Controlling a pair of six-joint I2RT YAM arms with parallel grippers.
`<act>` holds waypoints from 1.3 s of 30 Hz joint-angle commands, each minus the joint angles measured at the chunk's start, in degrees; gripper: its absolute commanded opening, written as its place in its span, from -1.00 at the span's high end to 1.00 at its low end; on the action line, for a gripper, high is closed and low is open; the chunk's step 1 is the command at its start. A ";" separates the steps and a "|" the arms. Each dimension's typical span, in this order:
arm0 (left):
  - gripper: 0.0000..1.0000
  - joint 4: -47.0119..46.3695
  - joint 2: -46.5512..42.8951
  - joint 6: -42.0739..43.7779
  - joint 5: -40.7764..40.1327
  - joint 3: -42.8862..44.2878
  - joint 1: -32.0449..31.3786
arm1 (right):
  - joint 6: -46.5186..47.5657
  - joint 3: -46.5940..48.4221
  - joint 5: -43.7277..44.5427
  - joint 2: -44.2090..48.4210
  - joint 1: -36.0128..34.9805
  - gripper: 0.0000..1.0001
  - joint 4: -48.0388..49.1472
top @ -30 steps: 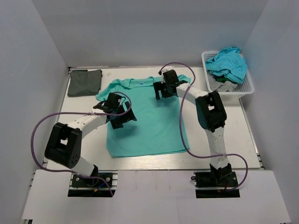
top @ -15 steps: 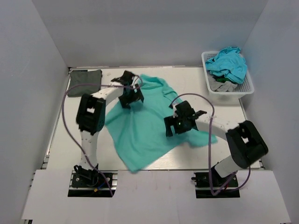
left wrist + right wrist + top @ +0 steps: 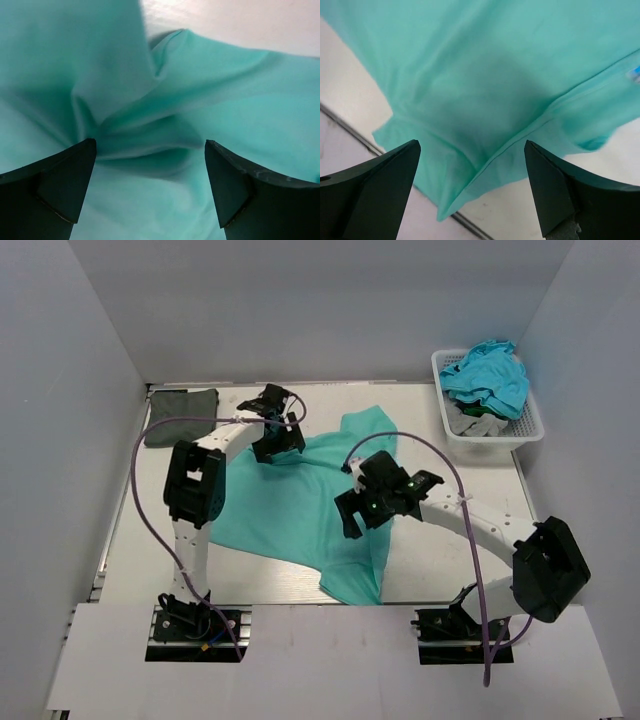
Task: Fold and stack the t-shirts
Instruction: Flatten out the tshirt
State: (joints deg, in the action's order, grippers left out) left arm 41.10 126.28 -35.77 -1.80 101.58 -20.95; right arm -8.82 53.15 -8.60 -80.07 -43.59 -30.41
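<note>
Folded dark grey-green shirt (image 3: 181, 416) lay farthest left of the white basket (image 3: 505, 442), level with it along the far side of the bench (image 3: 500, 475).

Left tool (image 3: 150, 150) hung well left of the basket. Its fingers were spread wide with nothing between them, and bunched cloth sat directly beneath.

Teal shirt (image 3: 290, 510) lay unfolded and askew, left of the basket and nearer the arm bases. Its long axis ran nearly straight front to back, from a lobe pointing toward the far edge down to a tail at the near bench edge.

Right tool (image 3: 470, 150) was the closer of the two to the basket. It was likewise spread wide and empty, above a seam and the shirt's edge.

Basket held a turquoise-blue shirt (image 3: 487, 375) and a grey shirt (image 3: 476, 423).

Judgement: the teal shirt sat straight under both tools, so the next grasp calls for a downward reach. The trailing tail lay on the right tool's side and the far bunched edge on the left tool's.
</note>
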 commanded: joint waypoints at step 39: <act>-1.00 -2.78 -18.87 -5.19 -11.38 -32.15 14.36 | -6.83 1.54 33.12 -8.97 15.81 -0.81 -0.26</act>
State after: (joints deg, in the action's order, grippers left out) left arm 37.41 108.79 -39.66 -14.52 71.99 -7.53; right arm -14.17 57.04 23.31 -93.34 -30.09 -31.07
